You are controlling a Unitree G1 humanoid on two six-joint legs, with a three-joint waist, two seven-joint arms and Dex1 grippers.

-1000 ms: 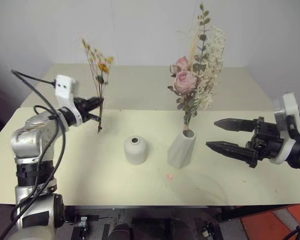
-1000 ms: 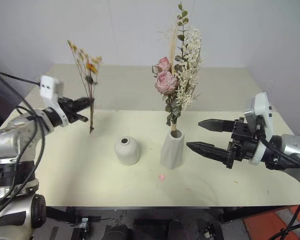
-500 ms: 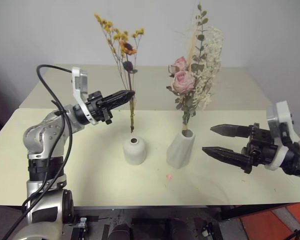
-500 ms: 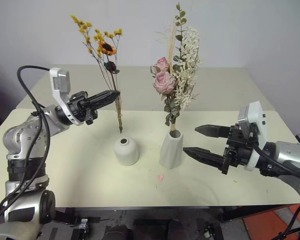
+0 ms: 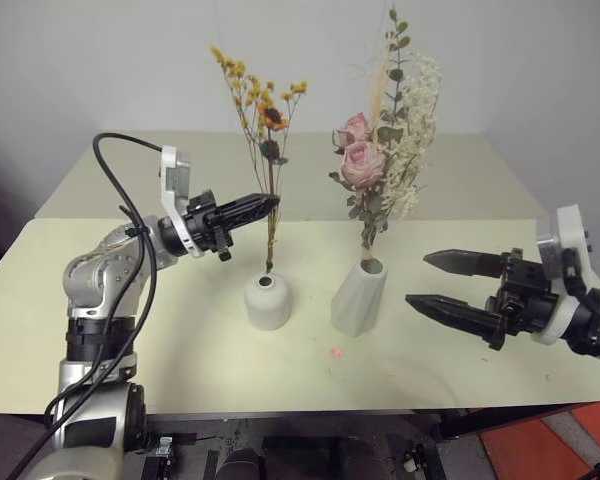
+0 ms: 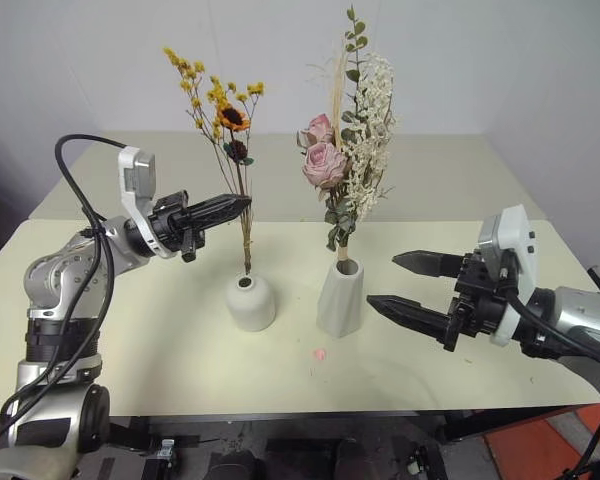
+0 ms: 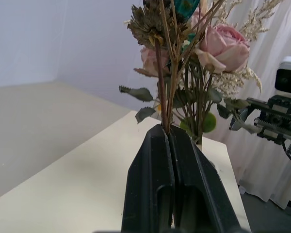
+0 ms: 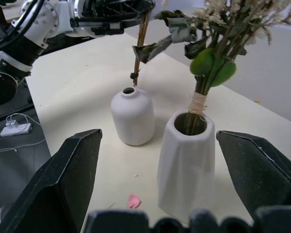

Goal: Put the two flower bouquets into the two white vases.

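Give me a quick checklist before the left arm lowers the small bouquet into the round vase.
1. Left gripper shut on the small bouquet: ok.
2. Stem tip above the round vase, not yet in its hole: ok.
3. Stem exactly centred over the hole: cannot tell.
4. Large bouquet already standing in the tall vase: ok.
5. Right gripper open, apart from both vases: ok.
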